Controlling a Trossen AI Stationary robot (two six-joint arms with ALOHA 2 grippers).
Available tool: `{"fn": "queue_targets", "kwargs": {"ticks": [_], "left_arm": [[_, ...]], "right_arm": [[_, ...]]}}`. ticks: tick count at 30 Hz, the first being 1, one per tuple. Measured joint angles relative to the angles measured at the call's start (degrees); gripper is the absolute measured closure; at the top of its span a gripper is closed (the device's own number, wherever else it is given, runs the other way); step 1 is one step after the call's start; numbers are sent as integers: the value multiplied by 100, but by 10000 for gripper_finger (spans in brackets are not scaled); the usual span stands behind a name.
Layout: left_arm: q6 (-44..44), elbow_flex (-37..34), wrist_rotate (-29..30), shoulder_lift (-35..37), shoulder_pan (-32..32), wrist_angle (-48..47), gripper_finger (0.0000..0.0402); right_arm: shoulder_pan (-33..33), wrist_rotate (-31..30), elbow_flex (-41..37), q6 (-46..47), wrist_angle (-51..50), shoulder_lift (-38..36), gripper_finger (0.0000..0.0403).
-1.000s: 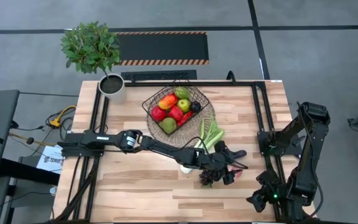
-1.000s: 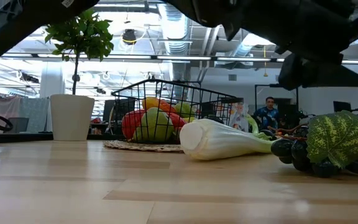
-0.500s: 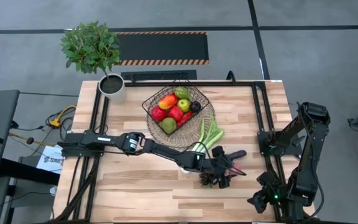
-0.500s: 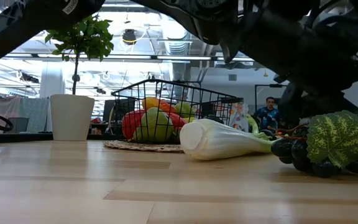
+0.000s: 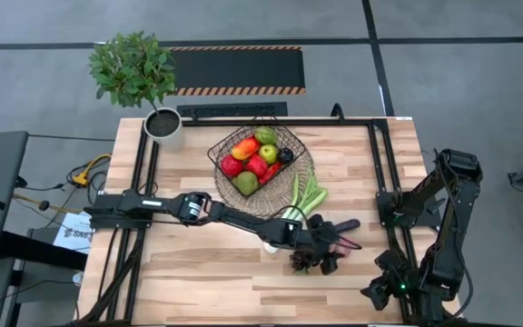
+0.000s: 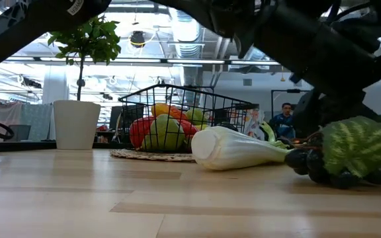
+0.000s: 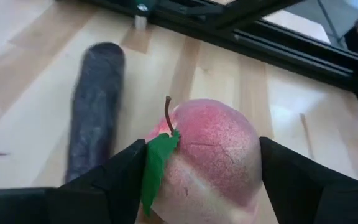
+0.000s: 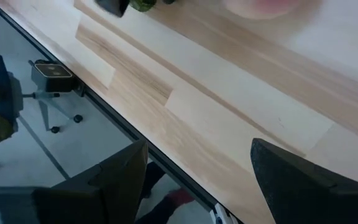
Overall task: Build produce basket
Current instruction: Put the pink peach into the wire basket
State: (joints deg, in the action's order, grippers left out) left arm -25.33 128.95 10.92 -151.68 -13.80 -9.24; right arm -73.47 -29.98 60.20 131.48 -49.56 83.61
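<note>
The dark wire basket (image 5: 257,156) stands at the table's far middle on a round wicker tray and holds apples, peppers and other produce. The leek (image 5: 303,198) lies on the table beside the tray. Nearer lie the dark grapes with their green leaf (image 5: 301,262), the aubergine (image 7: 95,112) and the peach (image 7: 210,155). My left gripper (image 5: 332,247) reaches low across the table and is shut on the peach, right next to the grapes (image 6: 349,149). My right gripper (image 8: 197,180) waits open above the table's near right edge. My left gripper has the peach between its two fingers, one finger (image 7: 126,180) on the side with the green leaf and the other (image 7: 291,180) on the opposite side (image 7: 250,168). The fingers slant down from the table's left. The peach sits on the table with its stem up.
A potted green plant (image 5: 152,100) stands at the far left corner. Black frame rails (image 5: 379,173) run along the table's left, right and far sides. Bare wood lies along the near edge (image 5: 216,282). A person shows in the room far behind (image 6: 284,119).
My left gripper has come down toward the table beside the grapes and has tipped and rolled somewhat on the way. The grapes' leaf has stirred a little next to it. The basket and the leek lie as before.
</note>
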Motion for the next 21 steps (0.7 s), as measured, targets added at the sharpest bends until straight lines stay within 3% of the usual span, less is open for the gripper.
{"fn": "queue_targets", "kwargs": {"ticks": [4, 11, 17, 21], "left_arm": [[176, 537, -85, -45, 1, -701, 153], [101, 592, 159, 571, 238, -1399, 155], [322, 579, 1111, 1436, 572, -2550, 156], [435, 581, 2181, 2058, 890, -3645, 156]], "right_arm": [[0, -2, 0, 0, -9, 0, 97], [0, -26, 0, -2, -88, -2, 97], [20, -52, 0, 0, -234, -4, 97], [81, -160, 0, -2, -278, -4, 97]]}}
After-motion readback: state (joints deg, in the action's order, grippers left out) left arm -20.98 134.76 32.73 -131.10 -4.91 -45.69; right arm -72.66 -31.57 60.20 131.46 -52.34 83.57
